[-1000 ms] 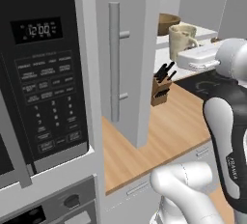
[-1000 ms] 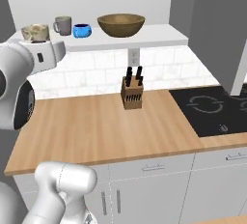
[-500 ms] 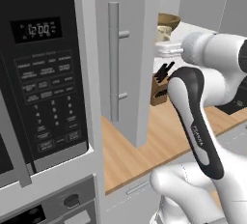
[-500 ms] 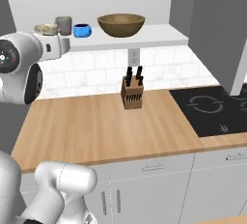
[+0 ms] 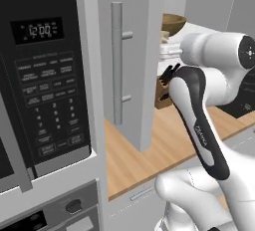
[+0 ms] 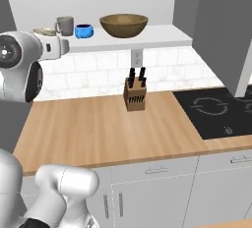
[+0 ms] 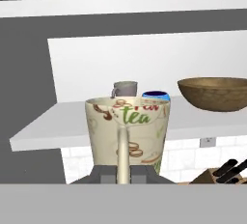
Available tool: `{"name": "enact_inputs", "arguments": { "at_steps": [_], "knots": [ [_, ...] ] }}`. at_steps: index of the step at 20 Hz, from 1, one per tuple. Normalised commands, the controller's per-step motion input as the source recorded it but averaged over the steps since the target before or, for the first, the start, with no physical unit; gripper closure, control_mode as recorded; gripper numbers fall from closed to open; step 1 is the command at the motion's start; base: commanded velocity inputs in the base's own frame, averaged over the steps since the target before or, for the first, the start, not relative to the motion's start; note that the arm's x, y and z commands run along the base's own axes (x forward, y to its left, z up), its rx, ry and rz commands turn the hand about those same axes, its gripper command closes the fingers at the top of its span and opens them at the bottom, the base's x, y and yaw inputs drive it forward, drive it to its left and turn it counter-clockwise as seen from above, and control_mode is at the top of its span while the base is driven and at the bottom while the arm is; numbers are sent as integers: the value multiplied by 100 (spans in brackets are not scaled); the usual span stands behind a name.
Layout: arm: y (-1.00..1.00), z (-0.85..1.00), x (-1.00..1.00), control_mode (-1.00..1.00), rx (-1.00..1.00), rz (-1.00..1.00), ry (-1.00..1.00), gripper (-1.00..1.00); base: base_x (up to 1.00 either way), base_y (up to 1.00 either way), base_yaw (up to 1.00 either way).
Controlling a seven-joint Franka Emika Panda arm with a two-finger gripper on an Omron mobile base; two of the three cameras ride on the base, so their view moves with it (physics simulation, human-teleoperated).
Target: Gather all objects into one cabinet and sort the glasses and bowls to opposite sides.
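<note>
Gripper (image 7: pixel 123 172) clamped shut on cream mug (image 7: pixel 127 133) by its handle, upright; white shelf (image 7: pixel 58 126) straight ahead, grey mug (image 7: pixel 125 89) and blue bowl (image 7: pixel 155 95) beyond, toward back edge

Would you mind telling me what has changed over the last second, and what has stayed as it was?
The arm has carried the cream mug, held by its handle in the shut gripper, up and in towards the left end of the white shelf. The grey mug, blue bowl, wooden bowl and knife block stayed in place.
</note>
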Motion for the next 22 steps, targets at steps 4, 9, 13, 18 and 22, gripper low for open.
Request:
{"name": "enact_inputs", "arguments": {
  "at_steps": [4,9,13,18,22],
  "knots": [
    [18,0,29,-100,0,0,-2,100,0,0,0],
    [5,0,66,-100,2,0,0,100,0,0,0],
    [1,0,42,-100,0,1,-5,100,0,0,0],
    [9,0,2,-100,0,0,-15,100,0,0,0],
    [14,0,2,-100,0,0,-4,100,0,0,0]
  ]
}}
